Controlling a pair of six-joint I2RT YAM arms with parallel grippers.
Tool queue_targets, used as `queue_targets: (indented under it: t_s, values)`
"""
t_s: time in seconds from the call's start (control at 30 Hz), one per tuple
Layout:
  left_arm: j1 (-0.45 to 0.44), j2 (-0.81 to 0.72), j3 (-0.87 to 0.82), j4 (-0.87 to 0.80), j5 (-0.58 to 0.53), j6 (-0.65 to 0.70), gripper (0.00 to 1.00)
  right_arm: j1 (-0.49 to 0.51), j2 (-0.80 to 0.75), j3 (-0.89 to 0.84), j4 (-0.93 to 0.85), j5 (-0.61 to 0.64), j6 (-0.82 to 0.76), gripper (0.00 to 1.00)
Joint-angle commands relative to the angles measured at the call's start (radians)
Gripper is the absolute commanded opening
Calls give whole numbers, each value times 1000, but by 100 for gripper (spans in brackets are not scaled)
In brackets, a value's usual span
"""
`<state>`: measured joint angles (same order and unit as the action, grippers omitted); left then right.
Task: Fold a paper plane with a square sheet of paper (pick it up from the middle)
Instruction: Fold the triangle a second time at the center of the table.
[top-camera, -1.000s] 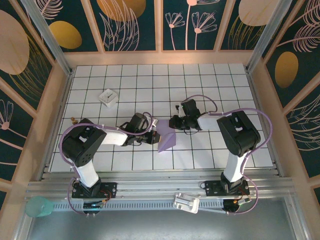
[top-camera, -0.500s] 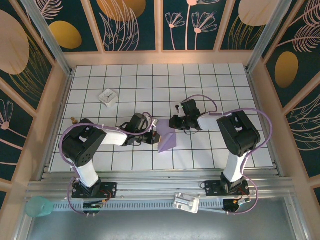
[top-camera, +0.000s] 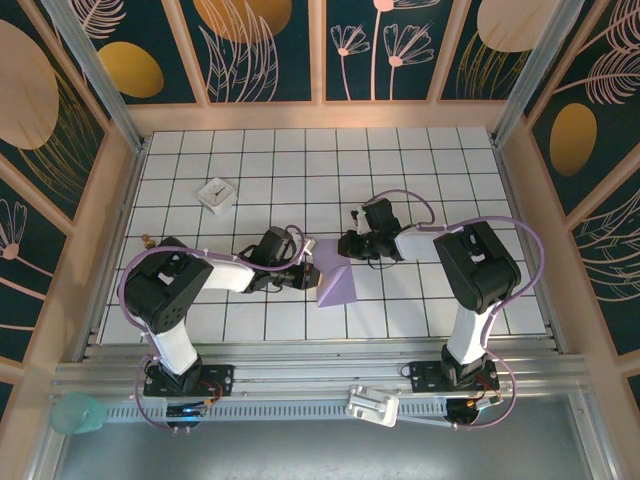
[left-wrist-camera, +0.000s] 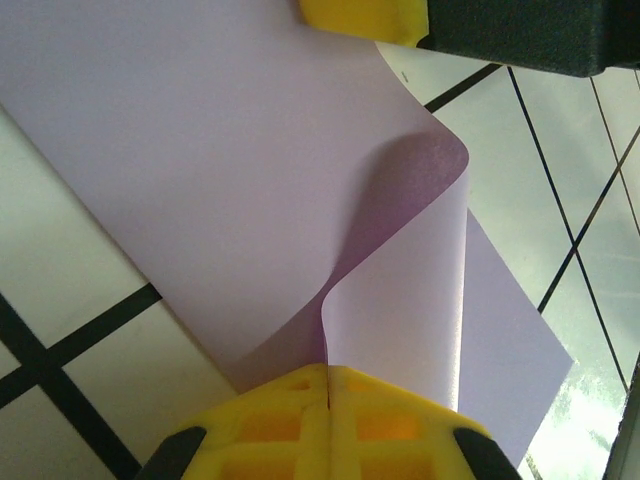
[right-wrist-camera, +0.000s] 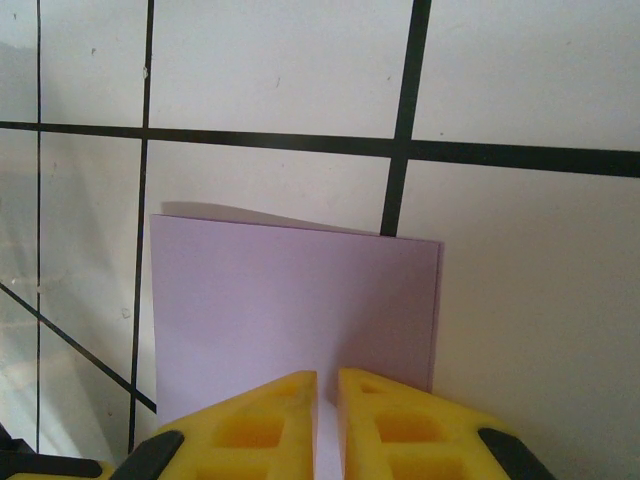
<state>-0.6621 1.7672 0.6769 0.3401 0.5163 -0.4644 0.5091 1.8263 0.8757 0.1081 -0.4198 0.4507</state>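
The square sheet of paper (top-camera: 337, 284) is lavender and lies mid-table on the white tiles. My left gripper (top-camera: 311, 272) is at its left side, shut on one edge. In the left wrist view the yellow fingertips (left-wrist-camera: 328, 372) pinch the paper (left-wrist-camera: 220, 180), and that edge rises and curls over the flat part. My right gripper (top-camera: 346, 246) is at the sheet's far end. Its yellow fingers (right-wrist-camera: 327, 375) stand nearly together with a thin slit between them, tips down on the flat paper (right-wrist-camera: 290, 300). One right finger (left-wrist-camera: 365, 18) shows at the top of the left wrist view.
A small white block with a dark mark (top-camera: 216, 194) sits at the back left. Wooden walls ring the tiled floor. A teal cup (top-camera: 78, 412) and a white part (top-camera: 372, 405) lie on the rail in front of the arm bases.
The left gripper has crept slightly right with the pinched edge, and the paper's raised flap has shifted and spread. The right gripper has stayed in place.
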Motion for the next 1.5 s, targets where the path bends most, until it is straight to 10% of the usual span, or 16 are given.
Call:
queue_targets:
  t_s: [0.0, 1.47]
  values:
    - [-2, 3, -11, -3, 31, -7, 0, -1, 38, -28, -41, 23, -6, 14]
    - [-35, 97, 76, -305, -191, 17, 0, -1, 17, -13, -48, 15, -6, 18]
